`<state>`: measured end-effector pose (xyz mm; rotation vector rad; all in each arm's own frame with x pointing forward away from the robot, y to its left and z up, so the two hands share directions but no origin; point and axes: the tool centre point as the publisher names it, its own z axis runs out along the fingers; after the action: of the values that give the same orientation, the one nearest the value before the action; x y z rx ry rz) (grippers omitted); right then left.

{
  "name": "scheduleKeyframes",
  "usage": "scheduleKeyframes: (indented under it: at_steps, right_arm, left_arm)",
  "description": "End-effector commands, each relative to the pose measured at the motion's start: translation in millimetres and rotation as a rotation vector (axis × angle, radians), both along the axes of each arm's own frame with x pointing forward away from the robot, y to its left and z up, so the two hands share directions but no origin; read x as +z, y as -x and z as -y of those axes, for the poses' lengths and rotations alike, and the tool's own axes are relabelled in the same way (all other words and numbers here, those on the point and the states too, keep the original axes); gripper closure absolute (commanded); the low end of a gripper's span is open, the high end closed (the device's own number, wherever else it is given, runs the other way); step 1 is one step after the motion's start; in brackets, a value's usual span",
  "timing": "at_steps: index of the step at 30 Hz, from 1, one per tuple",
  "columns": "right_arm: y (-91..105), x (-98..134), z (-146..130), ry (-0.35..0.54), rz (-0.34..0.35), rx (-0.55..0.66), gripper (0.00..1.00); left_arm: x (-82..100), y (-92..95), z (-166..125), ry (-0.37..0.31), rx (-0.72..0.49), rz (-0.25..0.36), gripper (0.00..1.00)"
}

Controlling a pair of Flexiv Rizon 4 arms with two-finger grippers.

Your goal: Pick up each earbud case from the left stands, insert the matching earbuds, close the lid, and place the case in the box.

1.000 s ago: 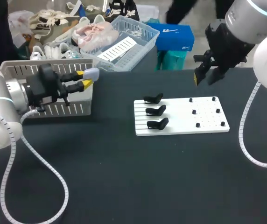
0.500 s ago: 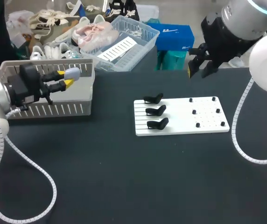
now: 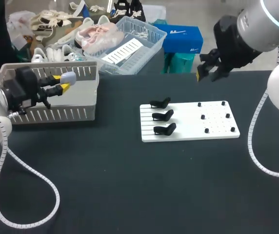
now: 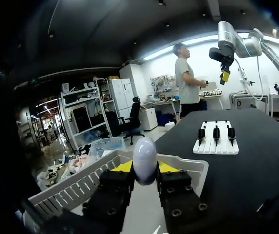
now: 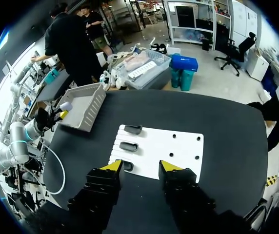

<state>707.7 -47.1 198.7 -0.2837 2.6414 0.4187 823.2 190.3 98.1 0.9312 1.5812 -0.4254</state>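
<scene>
- Left hand [image 3: 61, 82] is gripping a pale, egg-shaped earbud case [image 4: 144, 157], with one yellow-tipped finger pressing on each side.
- The case is sticking out past the fingertips. Its lid is looking closed, though I can't make out the seam.
- That hand is hovering over the white slotted box [image 3: 66, 114] at the left rear of the worktop [image 3: 129, 185]. The case is hanging above the box's open inside, clear of its floor.
- Right hand [image 5: 141, 168] is hanging open with its fingers apart and nothing between them. It is sitting high over the worktop's far edge, well apart from the box and the left hand.
- A white board [image 3: 190, 127] is lying flat near mid-worktop, to the right of the box and not touching it.
- Three black stands [image 3: 163, 116] are sitting in a column on the board's left part. Small black pegs [image 3: 203, 117] are dotting its right part.
- In the right wrist view, the board is lying below the right hand, with the stand column nearer the box side.
- The left arm's white cable is trailing in a loop across the worktop's near-left area.
</scene>
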Motion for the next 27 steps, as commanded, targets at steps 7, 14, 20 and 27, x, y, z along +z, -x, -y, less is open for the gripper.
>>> scheduleKeyframes:
  at_steps: [7, 14, 20, 27]
  right_arm:
    - [-7.5, -8.2, -3.2, 0.002, -0.017, -0.008, 0.57]
    - [-9.2, -9.6, -3.5, 0.001, -0.025, -0.010, 0.57]
    - [-8.4, -10.6, -3.7, 0.002, -0.031, -0.012, 0.57]
    - [-6.5, -12.2, -4.0, -0.001, -0.036, -0.013, 0.57]
  left_arm:
    - [-10.2, -31.1, 5.7, -0.021, 0.036, -0.046, 1.00]
    - [-23.4, -37.2, 10.1, -0.035, 0.019, -0.102, 1.00]
    - [-30.5, -37.3, 12.7, -0.032, 0.013, -0.158, 1.00]
    - [-38.1, -32.7, 16.8, -0.021, 0.018, -0.196, 1.00]
